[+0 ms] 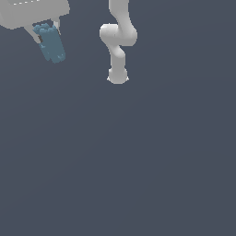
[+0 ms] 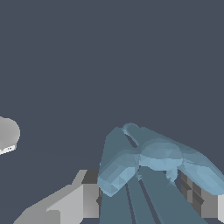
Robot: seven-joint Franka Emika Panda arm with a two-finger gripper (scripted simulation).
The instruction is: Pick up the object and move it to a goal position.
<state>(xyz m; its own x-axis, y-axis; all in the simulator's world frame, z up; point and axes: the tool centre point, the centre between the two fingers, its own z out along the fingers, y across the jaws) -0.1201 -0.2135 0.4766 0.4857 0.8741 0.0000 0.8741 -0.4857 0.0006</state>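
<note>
The teal-blue oblong object (image 1: 51, 44) hangs between the fingers of my gripper (image 1: 46, 32) at the upper part of the exterior view's left, high above the floor. Its knobby end sits up between the fingers and its smoother end points down and slightly toward the exterior view's right. The white gripper hand (image 1: 32, 11) is cut off by the frame edge. In the wrist view the object (image 2: 148, 162) fills the space between the grey fingers (image 2: 74, 201), which press on both sides of it.
The arm's white links and base (image 1: 118, 50) stand at the top middle of the exterior view, the base resting on the dark grey floor (image 1: 138, 161). A pale rounded part of the arm (image 2: 6, 135) shows at the wrist view's edge.
</note>
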